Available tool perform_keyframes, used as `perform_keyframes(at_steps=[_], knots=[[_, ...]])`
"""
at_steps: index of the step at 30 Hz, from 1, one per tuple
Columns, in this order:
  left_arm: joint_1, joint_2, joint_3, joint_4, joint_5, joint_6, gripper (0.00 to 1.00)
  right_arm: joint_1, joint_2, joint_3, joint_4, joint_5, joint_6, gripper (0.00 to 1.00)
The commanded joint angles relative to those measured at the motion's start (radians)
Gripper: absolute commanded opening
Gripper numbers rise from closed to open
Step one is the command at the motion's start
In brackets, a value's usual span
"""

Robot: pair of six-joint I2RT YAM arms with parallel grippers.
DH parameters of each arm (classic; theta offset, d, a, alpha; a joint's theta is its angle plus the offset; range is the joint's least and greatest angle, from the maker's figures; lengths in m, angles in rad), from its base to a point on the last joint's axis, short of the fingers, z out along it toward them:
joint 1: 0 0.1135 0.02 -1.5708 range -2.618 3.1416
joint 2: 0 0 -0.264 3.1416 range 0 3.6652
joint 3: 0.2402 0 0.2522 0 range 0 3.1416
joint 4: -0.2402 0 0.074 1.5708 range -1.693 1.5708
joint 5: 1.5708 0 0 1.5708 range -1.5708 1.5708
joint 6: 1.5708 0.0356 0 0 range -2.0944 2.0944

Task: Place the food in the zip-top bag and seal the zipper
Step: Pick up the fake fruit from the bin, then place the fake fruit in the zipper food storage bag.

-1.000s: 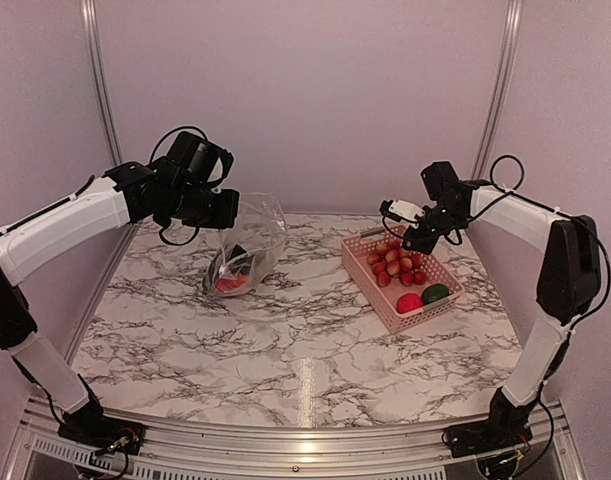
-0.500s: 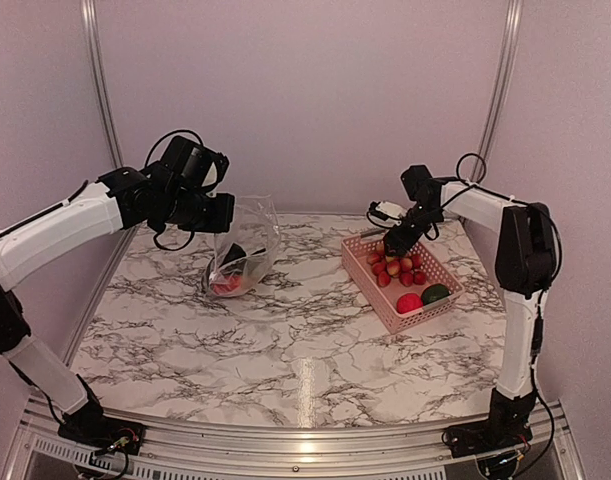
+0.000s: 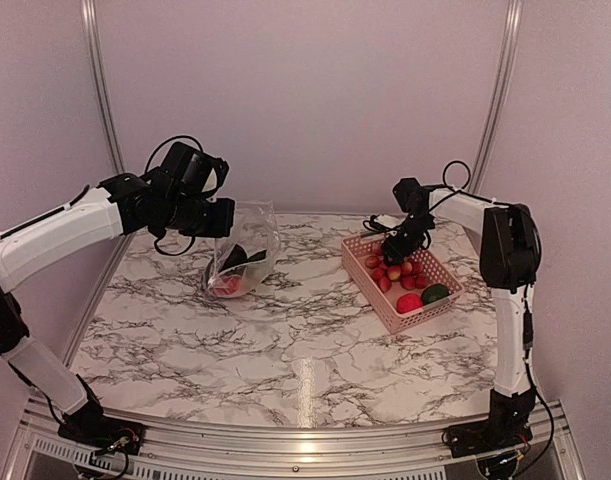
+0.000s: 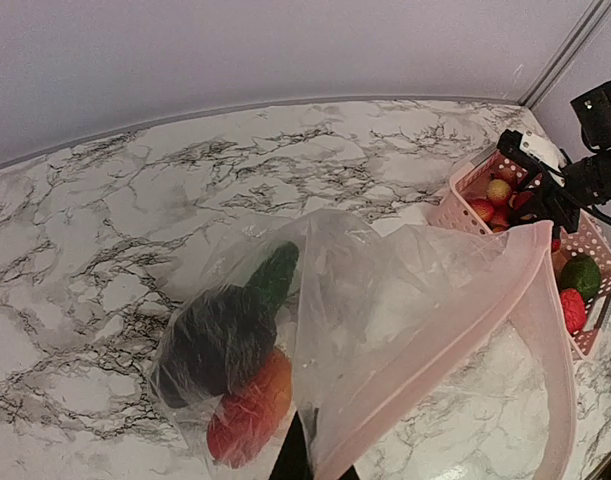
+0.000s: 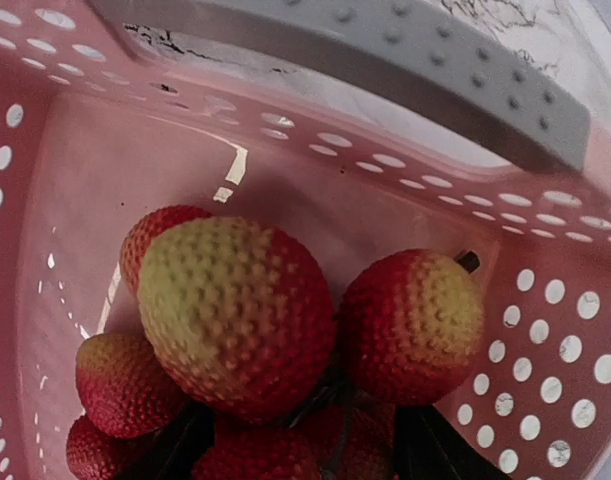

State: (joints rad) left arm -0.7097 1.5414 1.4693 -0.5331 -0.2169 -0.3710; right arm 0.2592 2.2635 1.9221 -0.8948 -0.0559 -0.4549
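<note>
The clear zip-top bag [image 3: 243,255] hangs from my left gripper [image 3: 220,217], which is shut on its mouth edge [image 4: 310,468]. Its pinkish zipper [image 4: 455,330] runs up and to the right, and the mouth gapes. Inside the bag lie a dark eggplant [image 4: 220,340], a green vegetable [image 4: 275,275] and orange-red pieces [image 4: 247,415]. My right gripper [image 3: 396,243] is down in the pink basket [image 3: 365,296]. It is open, its fingers [image 5: 175,452] straddling a cluster of red-yellow round fruits [image 5: 235,315]. A red piece [image 3: 409,302] and a green one [image 3: 435,293] lie at the basket's near end.
The pink perforated basket wall [image 5: 105,150] closes in on my right gripper on all sides. Marble tabletop [image 3: 285,340] spreads between the bag and the basket. Lilac walls with metal rails [image 3: 103,100] close the back and sides.
My right gripper has swung left, dropped into the basket onto the fruits and opened its jaws. My left gripper has kept hold of the bag, shifting only slightly.
</note>
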Motion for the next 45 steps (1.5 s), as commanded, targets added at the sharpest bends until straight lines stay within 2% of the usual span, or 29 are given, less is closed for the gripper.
perform_keyframes(at_steps=[1,4,10,21,33,37,41,45], knots=[[0.002,-0.027,-0.014,0.020,0.018,-0.012,0.00,-0.005,0.017,0.004,-0.057,-0.008,0.032,0.51],[0.003,-0.026,-0.015,0.023,0.020,-0.013,0.00,-0.004,-0.031,-0.012,-0.047,-0.014,0.035,0.39],[0.003,-0.018,-0.017,0.040,0.032,-0.019,0.00,-0.004,-0.158,-0.050,-0.035,-0.042,0.036,0.34],[0.003,0.009,-0.007,0.067,0.059,-0.036,0.00,-0.003,-0.387,-0.025,-0.006,-0.162,0.047,0.32],[0.001,0.033,-0.022,0.147,0.148,-0.119,0.00,0.029,-0.552,0.036,0.091,-0.469,0.062,0.33],[0.001,0.055,-0.011,0.165,0.196,-0.141,0.00,0.070,-0.559,0.076,0.119,-0.568,0.093,0.35],[0.001,0.078,0.020,0.152,0.211,-0.147,0.00,0.137,-0.525,0.188,0.122,-0.632,0.102,0.36],[0.001,0.083,0.033,0.163,0.239,-0.166,0.00,0.182,-0.501,0.246,0.203,-0.704,0.166,0.36]])
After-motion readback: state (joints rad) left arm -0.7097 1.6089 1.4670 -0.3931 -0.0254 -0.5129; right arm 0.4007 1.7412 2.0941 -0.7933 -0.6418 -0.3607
